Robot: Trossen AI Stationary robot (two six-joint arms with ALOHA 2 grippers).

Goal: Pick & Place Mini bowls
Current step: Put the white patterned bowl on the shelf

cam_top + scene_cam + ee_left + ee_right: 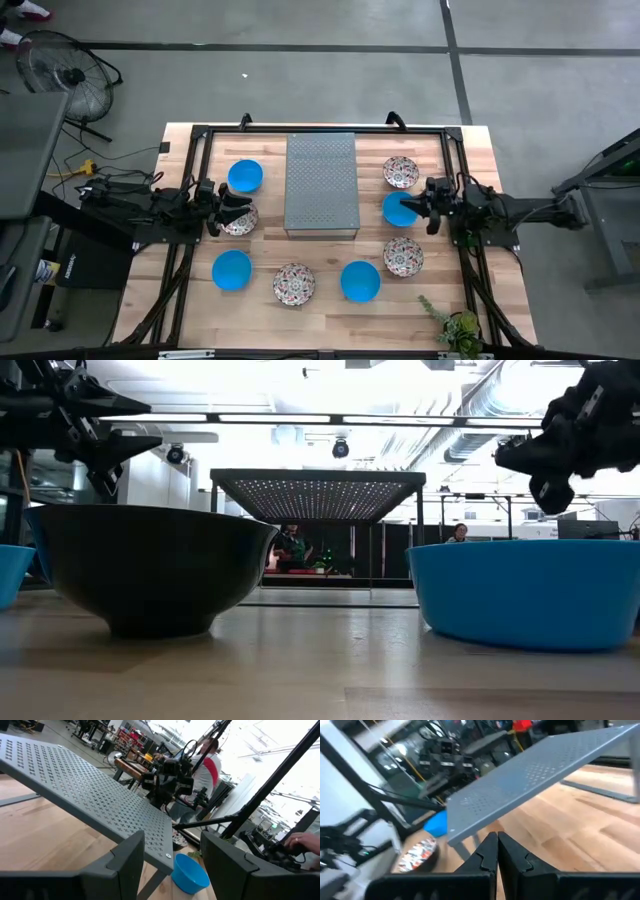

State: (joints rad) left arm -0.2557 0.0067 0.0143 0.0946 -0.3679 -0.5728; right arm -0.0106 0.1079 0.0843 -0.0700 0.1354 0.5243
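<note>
The left gripper (240, 208), fingers spread and empty, hovers over a patterned bowl (241, 222) near the table's (180, 300) left edge; the right gripper (412, 205) is clenched and empty. The bowl looks stiff, slippery and breakable; pinch its rim.

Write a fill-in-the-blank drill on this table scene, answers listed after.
1. The grey slab lies in the table's ____.
2. The number of plain blue bowls on the table is ____.
3. The right hand hangs over a bowl coloured ____.
4. The left hand, over a floral bowl, has its fingers ____.

Answers: middle; four; blue; open
</note>
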